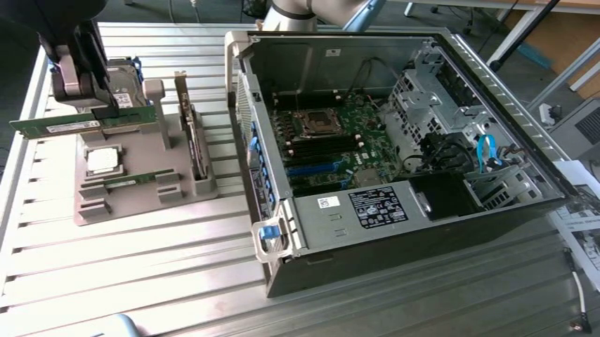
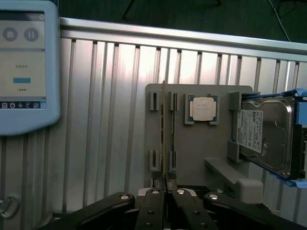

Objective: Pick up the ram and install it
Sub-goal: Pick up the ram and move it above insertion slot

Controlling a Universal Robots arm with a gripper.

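My gripper (image 1: 91, 111) hangs over the exterior view's upper left, shut on the ram (image 1: 56, 127), a long thin green stick held level above the grey fixture (image 1: 140, 203). In the wrist view the fingers (image 2: 154, 199) pinch the ram (image 2: 164, 129), which shows edge-on over the fixture (image 2: 201, 153). A second, like stick (image 1: 131, 180) (image 2: 173, 127) still lies in its fixture slot. The open computer case (image 1: 281, 232) stands at the exterior view's right. Its motherboard (image 1: 361, 137) shows dark memory slots (image 1: 324, 149) beside the processor socket (image 1: 312, 121).
The fixture also carries a square silver processor chip (image 1: 102, 161) (image 2: 203, 108), an upright dark expansion card (image 1: 192, 140) and a hard drive (image 2: 265, 136). A teach pendant (image 2: 24, 72) lies on the ribbed metal table (image 1: 140, 274). Papers (image 1: 581, 225) and a cable lie beyond the case.
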